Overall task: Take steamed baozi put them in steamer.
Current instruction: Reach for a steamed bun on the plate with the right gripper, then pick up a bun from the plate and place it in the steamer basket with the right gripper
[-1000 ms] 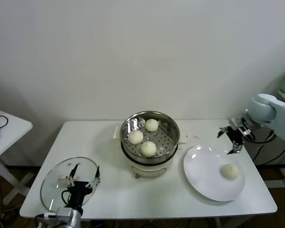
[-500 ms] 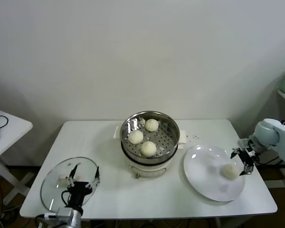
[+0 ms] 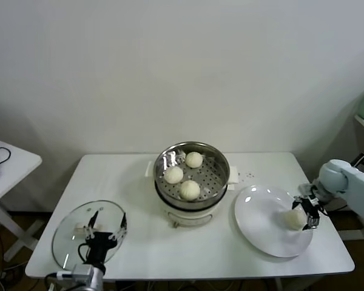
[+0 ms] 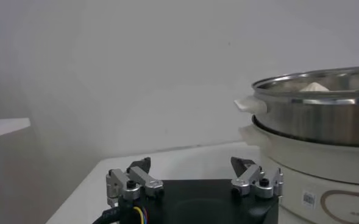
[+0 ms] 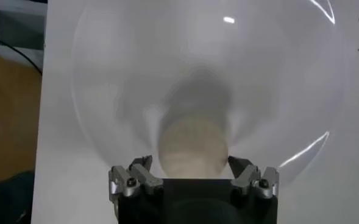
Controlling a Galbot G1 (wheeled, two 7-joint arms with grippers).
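Cream-white baozi (image 5: 193,146) sits between the right gripper (image 5: 191,165) fingers, spread wide on either side, not yet clamped.

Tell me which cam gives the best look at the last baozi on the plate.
Right wrist view: the baozi fills the centre, sitting between the open right tool fingers on the plate. Head view shows it small, partly behind the tool. Left wrist view misses it, showing only the steamer.

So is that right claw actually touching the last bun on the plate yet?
Cannot tell. In the right wrist view the open right gripper straddles the bun on the plate, but no clear gap or contact shows.
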